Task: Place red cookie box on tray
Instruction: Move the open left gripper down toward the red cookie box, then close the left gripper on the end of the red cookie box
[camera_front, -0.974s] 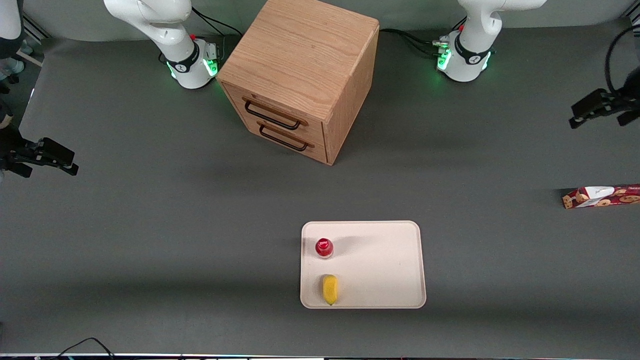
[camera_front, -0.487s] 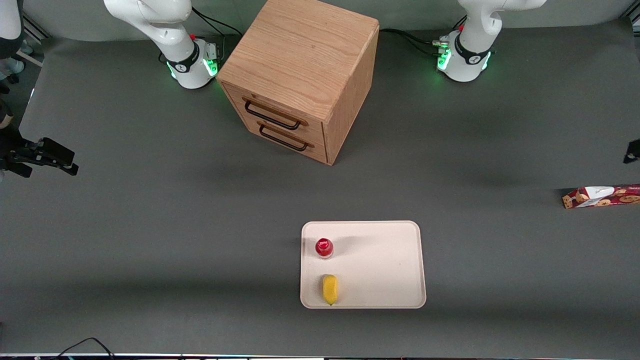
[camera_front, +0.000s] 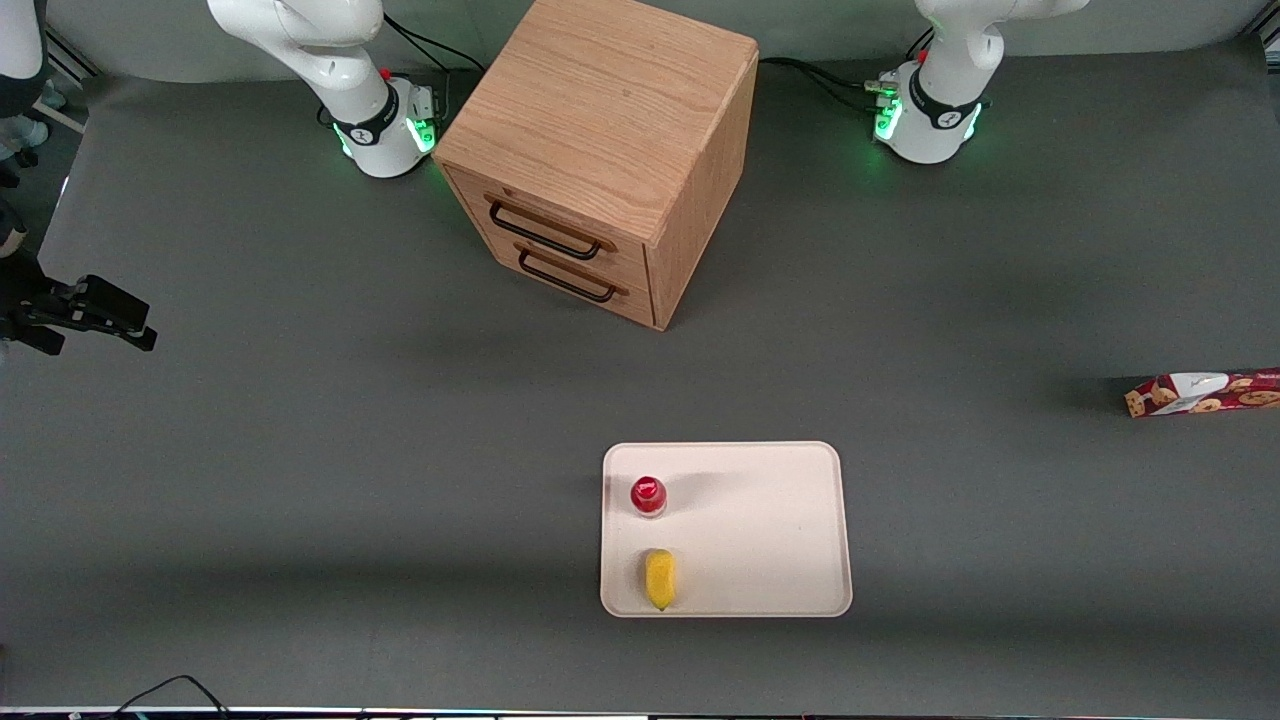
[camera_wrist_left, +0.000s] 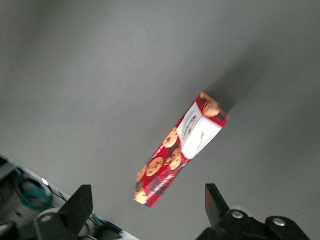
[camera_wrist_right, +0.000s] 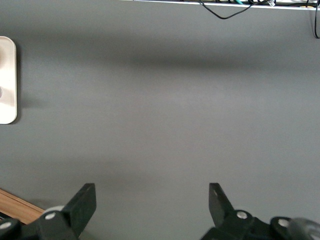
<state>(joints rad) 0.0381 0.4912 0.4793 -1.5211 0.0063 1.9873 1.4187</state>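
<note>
Front view shows the red cookie box (camera_front: 1205, 393) lying flat on the dark grey table (camera_front: 300, 450) at the working arm's end, cut off by the frame edge, well apart from the tray (camera_front: 770, 530). The cream-white tray sits nearer to the front camera than the wooden drawer cabinet (camera_front: 600, 150). On the tray stand a small red-capped bottle (camera_front: 648, 495) and, nearer the camera, a yellow object (camera_front: 659, 578) that may be a piece of fruit, though its kind is hard to tell. The two sit on the part of the tray toward the parked arm, apart from each other. The cabinet has two drawers with dark handles (camera_front: 545, 232).

From the left wrist view, the gripper (camera_wrist_left: 149, 206) hangs above the table over the cookie box, not touching it. Its two dark fingers (camera_wrist_left: 80, 202) are spread wide, with one end of the carton showing between them. The box lies at a slant across this view, with its white patch and printed chocolate-chip cookies facing up, casting a shadow on the table at one end. The gripper itself does not show in the front view.
</note>
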